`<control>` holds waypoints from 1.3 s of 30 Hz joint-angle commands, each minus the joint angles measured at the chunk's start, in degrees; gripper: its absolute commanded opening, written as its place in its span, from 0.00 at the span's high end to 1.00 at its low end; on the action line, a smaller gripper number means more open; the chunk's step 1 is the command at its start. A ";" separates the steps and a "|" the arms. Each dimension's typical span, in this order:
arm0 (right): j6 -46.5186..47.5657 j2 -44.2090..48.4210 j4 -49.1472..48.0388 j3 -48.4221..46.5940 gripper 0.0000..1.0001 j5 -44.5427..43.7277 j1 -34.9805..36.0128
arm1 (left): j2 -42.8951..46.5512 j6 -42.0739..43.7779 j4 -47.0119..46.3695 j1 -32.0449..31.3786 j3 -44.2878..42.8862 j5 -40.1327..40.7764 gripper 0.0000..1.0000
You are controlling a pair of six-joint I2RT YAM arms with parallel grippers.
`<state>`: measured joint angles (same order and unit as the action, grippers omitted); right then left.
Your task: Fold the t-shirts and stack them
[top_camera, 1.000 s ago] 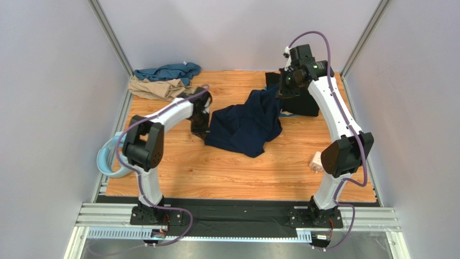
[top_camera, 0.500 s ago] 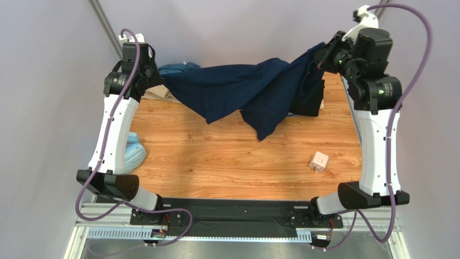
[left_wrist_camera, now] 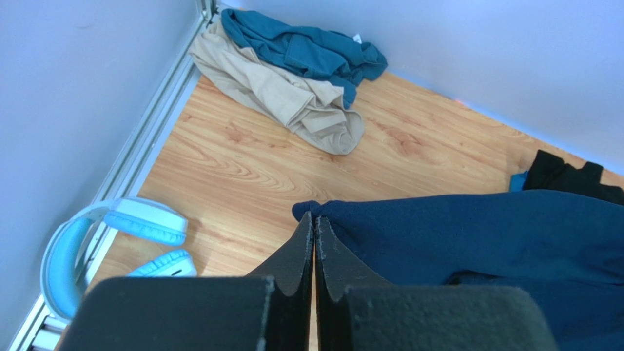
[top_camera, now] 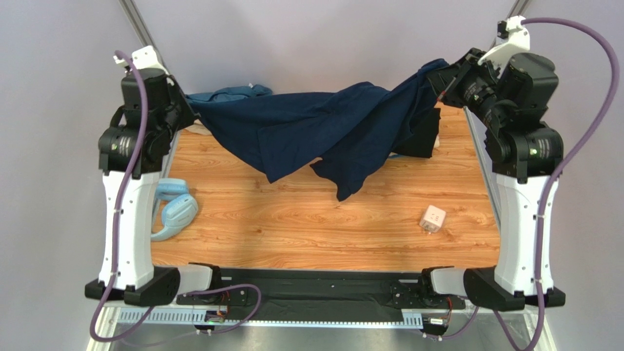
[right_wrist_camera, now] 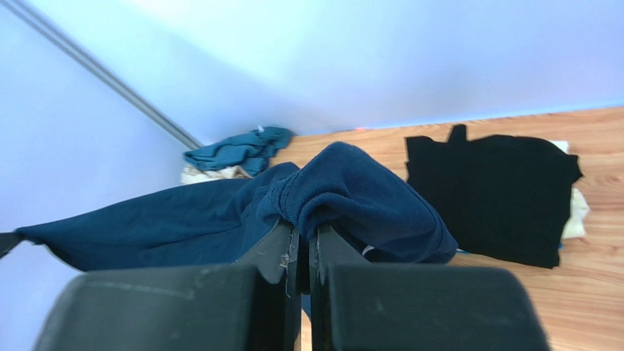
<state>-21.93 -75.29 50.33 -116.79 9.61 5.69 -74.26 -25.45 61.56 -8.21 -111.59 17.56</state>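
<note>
The navy t-shirt is held stretched in the air above the counter, clamped at its ends by the closed left fingers and the closed right fingers. The black t-shirt, mostly hidden from above, is shown flat by the right wrist view. A second earlier the navy shirt was heaped on the counter.
</note>
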 commanded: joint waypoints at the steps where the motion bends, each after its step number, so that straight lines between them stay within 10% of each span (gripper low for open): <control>1: -3.81 5.58 -4.19 1.90 1.00 5.67 -0.24 | 3.33 -0.39 0.49 0.21 5.30 0.90 1.00; 10: -16.55 16.92 -3.31 38.34 1.00 14.04 0.11 | -10.10 -1.18 -4.33 0.21 22.81 -4.72 1.00; 22: -13.75 13.59 6.63 47.09 1.00 16.32 0.28 | -35.07 2.07 -3.99 0.21 18.25 -8.24 0.91; 27: -11.21 10.95 7.24 46.92 1.00 15.80 0.37 | -29.12 2.77 -5.21 -1.54 22.27 -12.89 0.59; 39: -10.41 3.04 2.50 48.85 1.00 17.90 0.28 | -11.88 -3.11 -10.93 -19.47 48.38 -23.36 0.59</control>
<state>-33.15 -71.44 56.25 -68.07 25.28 5.80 -87.94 -24.34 53.17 -25.23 -70.30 -1.04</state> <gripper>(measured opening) 0.018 0.414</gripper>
